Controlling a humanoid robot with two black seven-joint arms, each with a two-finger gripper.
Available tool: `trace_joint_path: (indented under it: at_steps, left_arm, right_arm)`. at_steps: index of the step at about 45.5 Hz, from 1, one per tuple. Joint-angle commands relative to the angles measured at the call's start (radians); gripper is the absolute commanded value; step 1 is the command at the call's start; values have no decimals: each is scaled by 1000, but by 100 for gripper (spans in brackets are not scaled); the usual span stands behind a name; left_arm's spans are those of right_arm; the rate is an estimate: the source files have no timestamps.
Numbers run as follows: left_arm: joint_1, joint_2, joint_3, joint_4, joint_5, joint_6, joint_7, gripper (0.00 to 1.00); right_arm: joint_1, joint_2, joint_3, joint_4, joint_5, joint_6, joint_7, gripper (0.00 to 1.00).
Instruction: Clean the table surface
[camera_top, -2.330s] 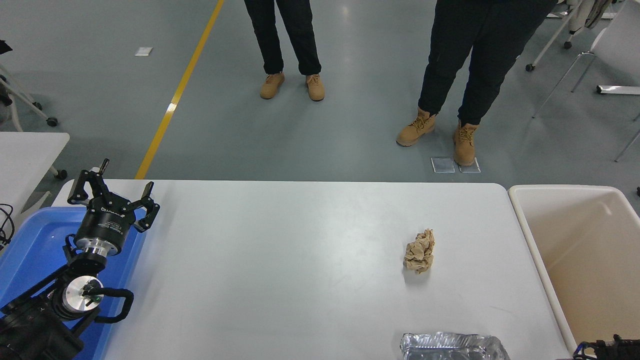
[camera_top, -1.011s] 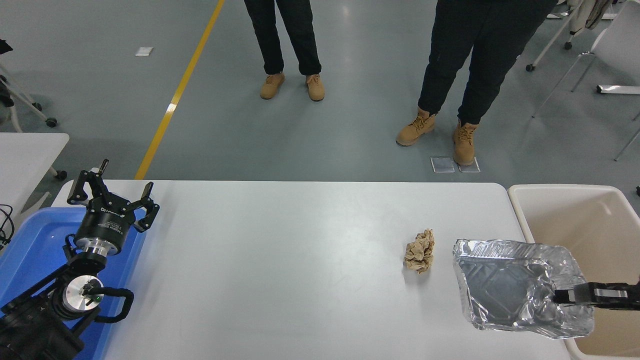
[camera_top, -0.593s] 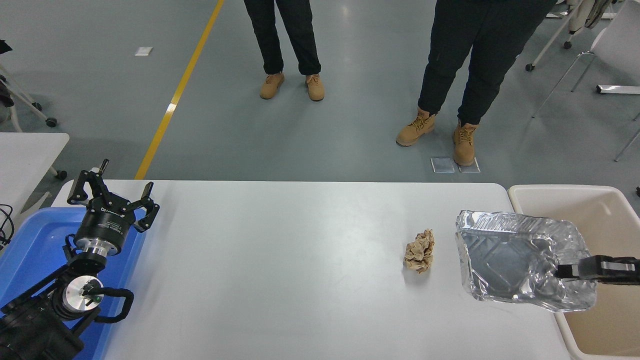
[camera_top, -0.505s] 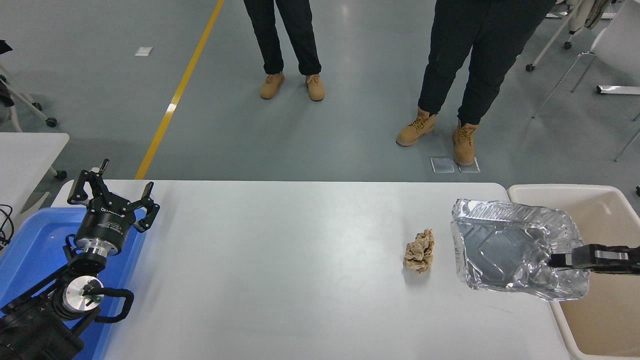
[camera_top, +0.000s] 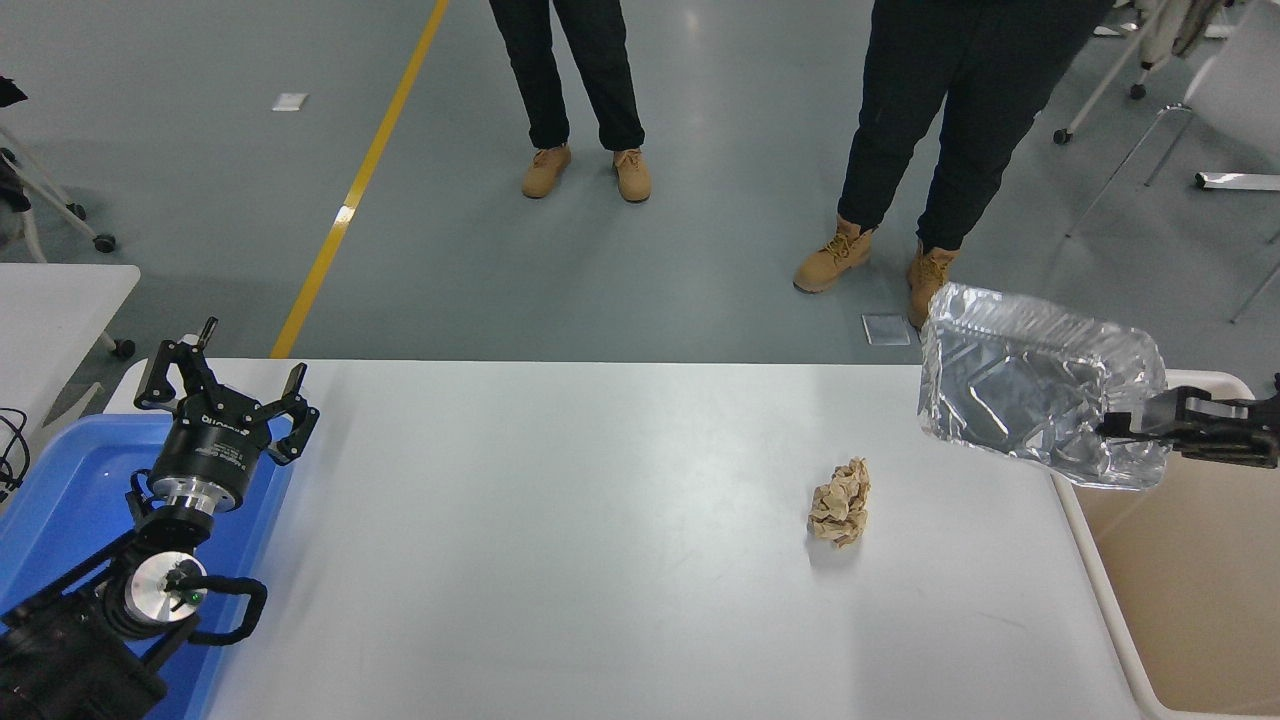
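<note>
We are looking out over a grey-green floor (camera_top: 200, 180) that is filling the upper half of the view, with a yellow line (camera_top: 358, 185) running diagonally across it toward the table's far left corner. The table surface (camera_top: 560, 560) is taking up most of the lower half: a plain matte white top with rounded far corners, stretching between the two bins. A beige bin (camera_top: 1190, 580) is sitting just beside its right end, and a blue bin (camera_top: 60, 500) is sitting against its left end. A smaller white table (camera_top: 50, 310) is showing at the left edge, apart from ours.

Two people are standing on the far side, dark trousers and tan boots showing: one (camera_top: 575, 90) near the middle, the other (camera_top: 950, 130) further right. White chair legs and castors are showing at the top right corner.

Our left arm is resting at the lower left over the blue bin, its left gripper (camera_top: 222, 385) pointing away from us with the fingers spread apart and nothing between them.

Our right gripper (camera_top: 1125, 425) is coming in from the right edge and is clamping the right rim of a crumpled foil tray (camera_top: 1030, 390), which is hanging in the air, tilted, above the table's far right corner and the far edge of the beige bin.

A crumpled brown paper ball (camera_top: 840, 502) is lying on the table right of centre, well apart from both grippers.
</note>
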Motion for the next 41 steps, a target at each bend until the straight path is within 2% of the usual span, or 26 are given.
trace_joint_path:
  at_steps: [1, 22, 34, 41]
  left_arm:
    - [0, 0, 0, 0, 0, 0, 0, 99]
    - [0, 0, 0, 0, 0, 0, 0, 99]
    - [0, 0, 0, 0, 0, 0, 0, 99]
    - [0, 0, 0, 0, 0, 0, 0, 99]
  right_arm:
    - [-79, 107, -5, -269, 83, -3, -2, 0]
    - [-223, 212, -5, -639, 308, -6, -22, 0]
    - [-289, 226, -3, -740, 480, -8, -72, 0]
    - [-330, 226, -3, -761, 526, -8, -92, 0]
